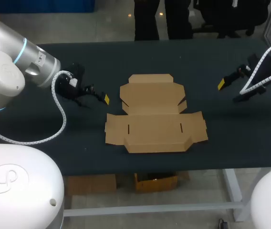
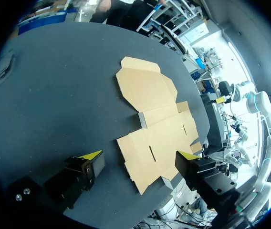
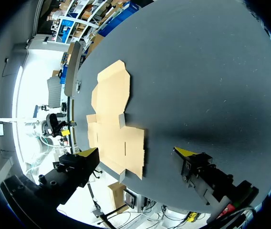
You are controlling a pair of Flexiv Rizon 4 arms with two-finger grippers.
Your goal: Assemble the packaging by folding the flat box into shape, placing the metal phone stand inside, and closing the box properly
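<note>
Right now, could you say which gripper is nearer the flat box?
The left gripper, just beside the flat box; the right gripper is farther off.

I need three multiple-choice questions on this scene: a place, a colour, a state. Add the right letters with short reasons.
1. Where is the flat box?
A) in the table's middle, between left tool and right tool
B) at the left edge
C) under the right tool

2. What colour are the fingertips?
A) red
B) yellow
C) green

3. What is the left tool's state?
A) shut on the box
B) shut on a stand
C) open

Key: 1A, the head view shows it centred; 2B, yellow shows in every view; 3C, its fingertips stand apart, touching nothing.
</note>
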